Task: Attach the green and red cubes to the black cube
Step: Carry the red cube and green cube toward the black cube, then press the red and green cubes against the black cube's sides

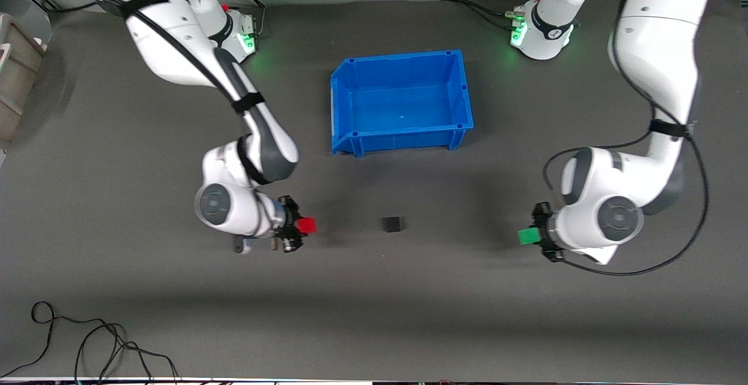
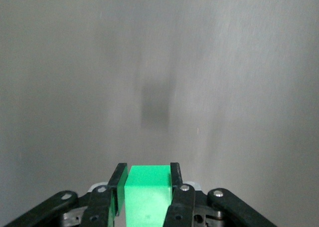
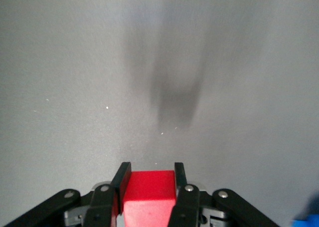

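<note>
The black cube (image 1: pixel 392 224) sits on the dark table, nearer the front camera than the blue bin. My right gripper (image 1: pixel 302 226) is shut on the red cube (image 1: pixel 306 225), held above the table on the right arm's side of the black cube. The red cube (image 3: pixel 149 189) shows between the fingers in the right wrist view. My left gripper (image 1: pixel 530 236) is shut on the green cube (image 1: pixel 528 236), held above the table on the left arm's side of the black cube. The green cube (image 2: pixel 147 189) shows between the fingers in the left wrist view.
An empty blue bin (image 1: pixel 402 102) stands mid-table, farther from the front camera than the black cube. Loose black cables (image 1: pixel 87 344) lie near the front edge at the right arm's end. A beige box (image 1: pixel 14 75) sits at the table's edge there.
</note>
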`<state>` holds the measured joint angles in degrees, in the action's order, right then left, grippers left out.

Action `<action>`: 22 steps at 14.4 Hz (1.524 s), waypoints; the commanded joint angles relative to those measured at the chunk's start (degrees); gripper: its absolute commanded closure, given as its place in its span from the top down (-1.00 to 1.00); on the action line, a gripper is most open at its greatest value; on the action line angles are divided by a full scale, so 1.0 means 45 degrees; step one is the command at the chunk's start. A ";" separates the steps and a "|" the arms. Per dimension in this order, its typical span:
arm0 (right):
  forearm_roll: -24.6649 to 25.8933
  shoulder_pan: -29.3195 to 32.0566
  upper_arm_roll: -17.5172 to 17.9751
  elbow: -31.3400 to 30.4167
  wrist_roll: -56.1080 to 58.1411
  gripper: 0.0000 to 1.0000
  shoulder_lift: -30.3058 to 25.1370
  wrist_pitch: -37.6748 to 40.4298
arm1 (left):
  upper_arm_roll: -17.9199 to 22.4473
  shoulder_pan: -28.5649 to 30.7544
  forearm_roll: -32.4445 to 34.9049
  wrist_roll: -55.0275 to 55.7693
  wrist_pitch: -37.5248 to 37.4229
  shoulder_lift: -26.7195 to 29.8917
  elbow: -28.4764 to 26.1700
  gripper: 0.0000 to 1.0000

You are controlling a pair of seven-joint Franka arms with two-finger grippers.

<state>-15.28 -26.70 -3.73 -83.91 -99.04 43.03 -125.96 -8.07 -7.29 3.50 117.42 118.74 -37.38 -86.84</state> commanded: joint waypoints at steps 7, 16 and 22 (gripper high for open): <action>0.0622 -0.1312 -0.0187 0.3021 -0.4492 -1.00 0.2840 -0.0972 | 0.0075 -0.3437 -0.2615 0.2809 0.3121 -0.1947 0.0977 -1.00; 0.0993 -0.2465 -0.0187 0.3002 -0.5841 -1.00 0.2997 -0.1130 | 0.0133 -0.4473 -0.2008 0.3009 0.3438 -0.2319 0.0977 -1.00; 0.0993 -0.2797 -0.0187 0.3022 -0.6368 -1.00 0.2997 -0.1130 | 0.0133 -0.4552 -0.1989 0.3009 0.3516 -0.2417 0.0977 -1.00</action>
<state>-12.09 -38.13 -3.80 -71.95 -124.61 55.64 -130.95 -8.40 -26.73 -6.34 129.78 134.79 -47.21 -84.06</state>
